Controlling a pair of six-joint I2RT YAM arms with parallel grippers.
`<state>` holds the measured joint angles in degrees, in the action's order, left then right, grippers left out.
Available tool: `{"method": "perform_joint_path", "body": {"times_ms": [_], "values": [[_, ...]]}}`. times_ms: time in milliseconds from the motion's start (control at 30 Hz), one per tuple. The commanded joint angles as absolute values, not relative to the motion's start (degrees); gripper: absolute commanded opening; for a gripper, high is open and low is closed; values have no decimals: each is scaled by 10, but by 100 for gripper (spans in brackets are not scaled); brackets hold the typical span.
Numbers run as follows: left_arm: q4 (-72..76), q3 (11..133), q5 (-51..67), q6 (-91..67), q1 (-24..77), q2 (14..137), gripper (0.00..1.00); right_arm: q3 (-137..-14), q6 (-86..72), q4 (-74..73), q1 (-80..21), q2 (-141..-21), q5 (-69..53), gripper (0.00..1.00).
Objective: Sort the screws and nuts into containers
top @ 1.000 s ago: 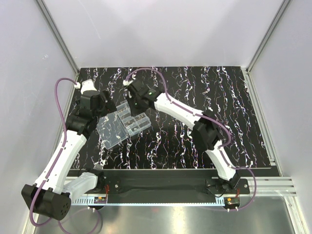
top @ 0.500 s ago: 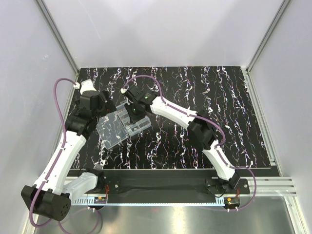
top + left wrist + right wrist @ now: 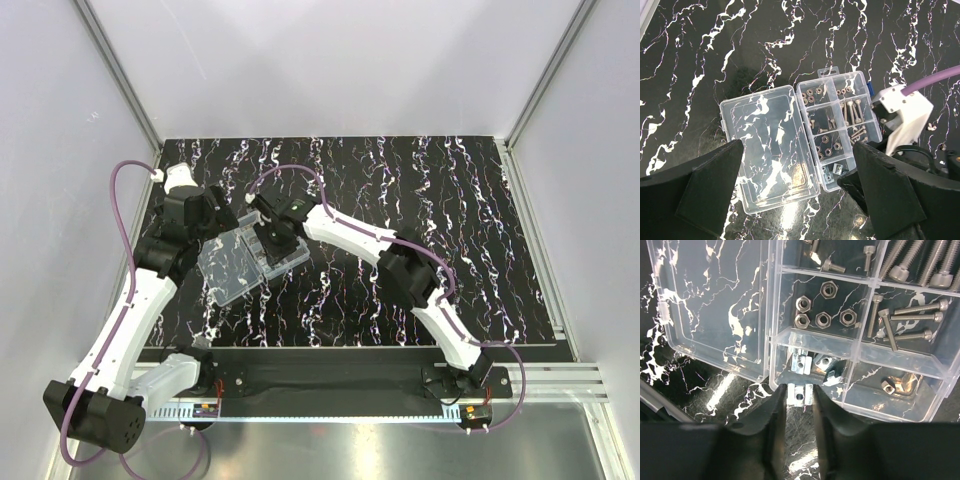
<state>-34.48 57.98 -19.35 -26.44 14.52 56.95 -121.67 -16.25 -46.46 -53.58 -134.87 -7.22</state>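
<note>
At the box's (image 3: 875,410) rim, the right gripper's (image 3: 800,396) jaws pinch a nut (image 3: 801,393). The left gripper's (image 3: 798,148) jaws gape empty. Released here, the nut could bounce out.

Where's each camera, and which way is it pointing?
Top external: above and behind the bases, looking down at the table; left arm, right arm show.
Left wrist: above the organiser box, looking down; open left hand frames it.
Right wrist: close over the box's corner; right hand pinches a square nut.
Shared: all show the box.
</note>
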Motion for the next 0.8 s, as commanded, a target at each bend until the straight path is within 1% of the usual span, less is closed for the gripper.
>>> {"method": "perform_joint_path", "body": {"times_ms": [0,33,100,133,233,367,433,533,633,667,767], "values": [[-329,582,-200,-263,147,559,99,-1232,-159,-466,-542,-1347,-87,36],[-328,582,-200,-264,147,559,99,-1234,-157,-469,-542,-1346,-85,42],[-329,582,-199,-264,146,559,99,-1238,-156,-472,-542,-1344,-78,48],[-330,581,-199,-264,146,558,99,-1241,-156,-474,-542,-1343,-75,53],[-329,582,-198,-263,146,558,99,-1258,-148,-487,-541,-1339,-68,59],[-327,581,-195,-264,146,556,99,-1267,-158,-494,-528,-1310,-4,61],[-327,581,-193,-264,146,557,99,-1250,-178,-490,-496,-1283,12,61],[-326,580,-191,-263,147,555,99,-1205,-220,-483,-430,-1247,25,60],[-324,580,-191,-263,147,555,99,-1131,-259,-473,-376,-1207,86,59],[-325,581,-192,-263,146,555,99,-1112,-267,-472,-364,-1197,124,59],[-325,580,-191,-262,146,555,99,-1029,-292,-460,-331,-1174,162,58]]}}
